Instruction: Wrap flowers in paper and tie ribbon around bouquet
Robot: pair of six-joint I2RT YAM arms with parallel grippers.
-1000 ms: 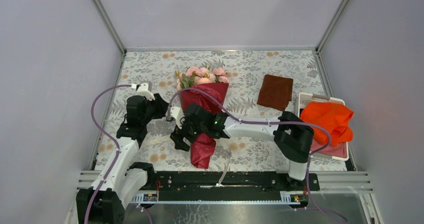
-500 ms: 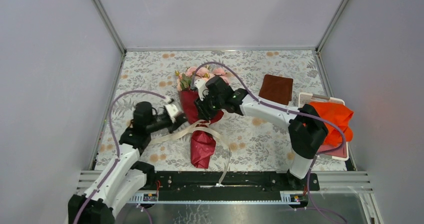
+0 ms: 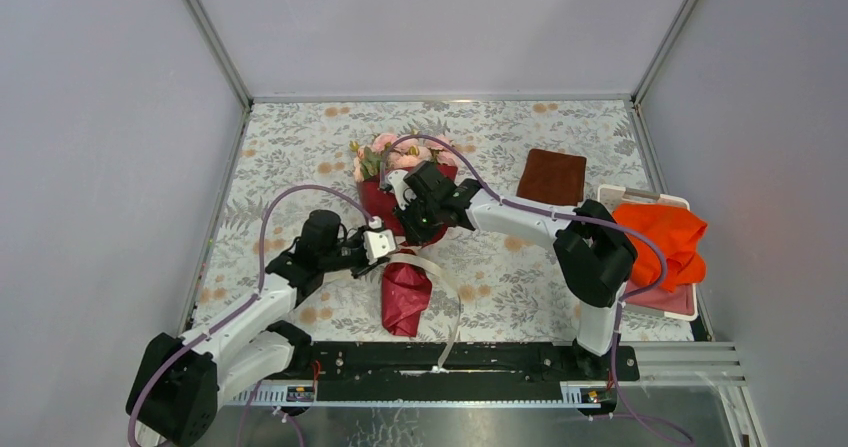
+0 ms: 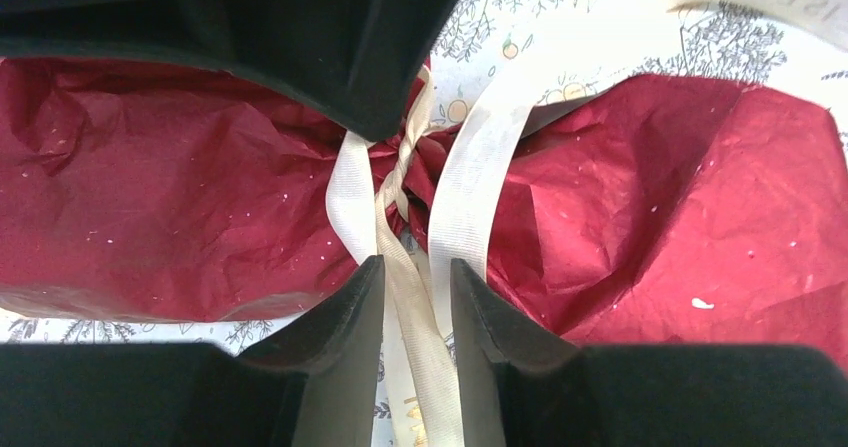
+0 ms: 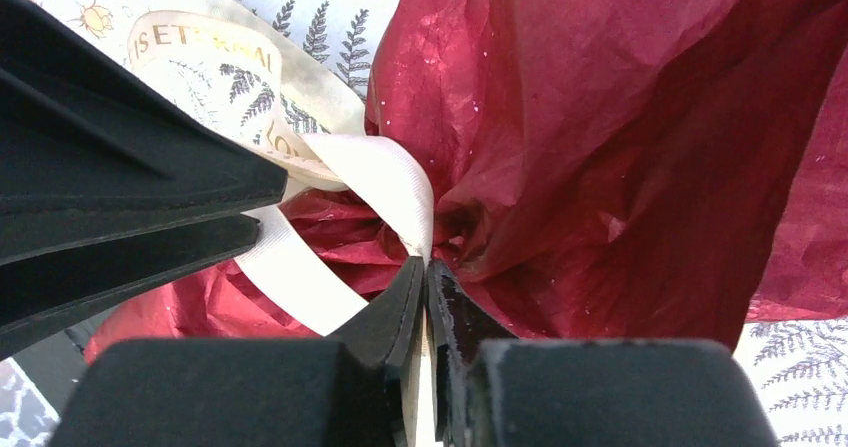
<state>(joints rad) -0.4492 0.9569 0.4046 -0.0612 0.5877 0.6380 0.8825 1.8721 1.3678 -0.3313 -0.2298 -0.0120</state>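
The right gripper (image 5: 425,277) is closed tight on a loop of the long cream satin ribbon (image 5: 395,182), right where the crinkly crimson paper (image 5: 600,117) is squeezed thin. The left gripper (image 4: 408,277) is held a little open, and one strand of ribbon is seen running through the gap. The cone-shaped bouquet (image 3: 405,287) is laid in the middle of the flowery table (image 3: 300,137), with the pink roses (image 3: 400,150) at the far end and the tail near.

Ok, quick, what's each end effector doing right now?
Left end effector: jaws partly apart around a ribbon strand; grip cannot be told.
Right end effector: closed on the ribbon.
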